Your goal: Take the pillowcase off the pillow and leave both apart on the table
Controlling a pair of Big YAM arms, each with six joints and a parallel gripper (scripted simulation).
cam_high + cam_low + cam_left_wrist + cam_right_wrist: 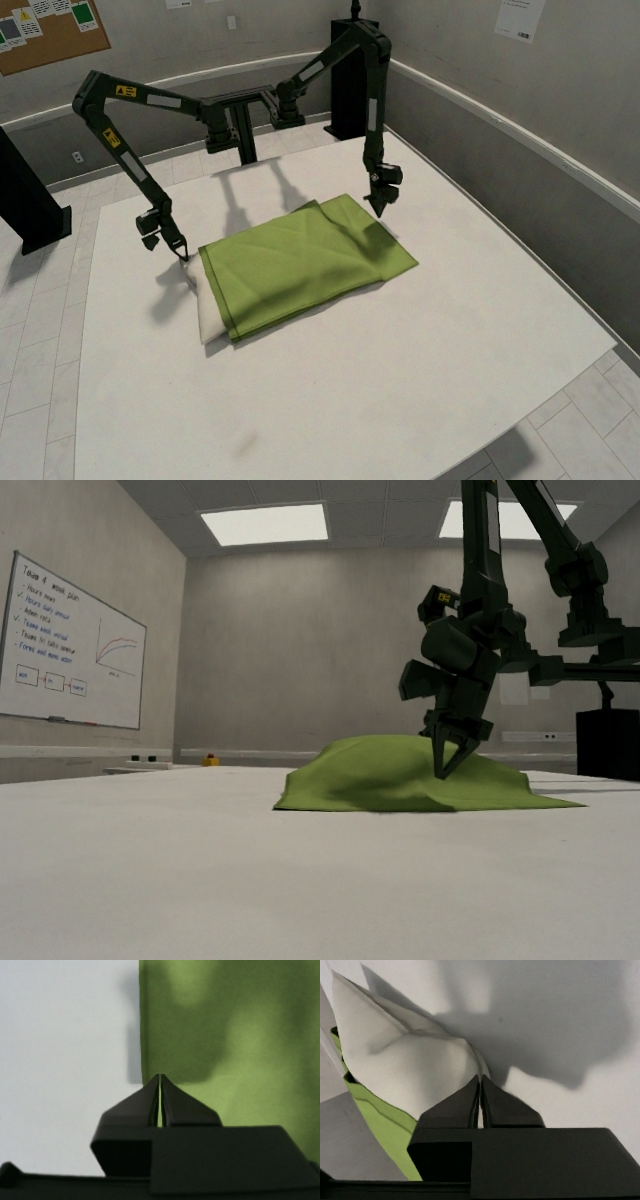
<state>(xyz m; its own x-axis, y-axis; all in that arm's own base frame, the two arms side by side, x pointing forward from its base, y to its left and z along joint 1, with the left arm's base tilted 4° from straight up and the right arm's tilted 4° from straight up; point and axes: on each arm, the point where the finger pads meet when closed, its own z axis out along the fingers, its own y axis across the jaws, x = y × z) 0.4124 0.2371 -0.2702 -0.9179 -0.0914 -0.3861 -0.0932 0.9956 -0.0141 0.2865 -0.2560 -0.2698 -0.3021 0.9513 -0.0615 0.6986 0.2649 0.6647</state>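
The green pillowcase (289,248) (361,782) (260,1050) (385,1127) still covers most of the white pillow (207,310) (410,1070). A strip of pillow shows out of its hemmed open end, at the left in the top view. The pillowcase's other end lies flat. My right gripper (186,257) (480,1080) is shut on the pillow's rear corner beside the open end. My left gripper (379,214) (440,777) (159,1080) is shut with nothing seen between its fingertips, a little above the pillowcase's edge at the closed end. The rest of the pillow is hidden.
The white table (330,392) (310,883) reaches well past the pillow on its front side. Its left edge is nearer the right gripper. The arm stand (242,129) rises behind the rear edge.
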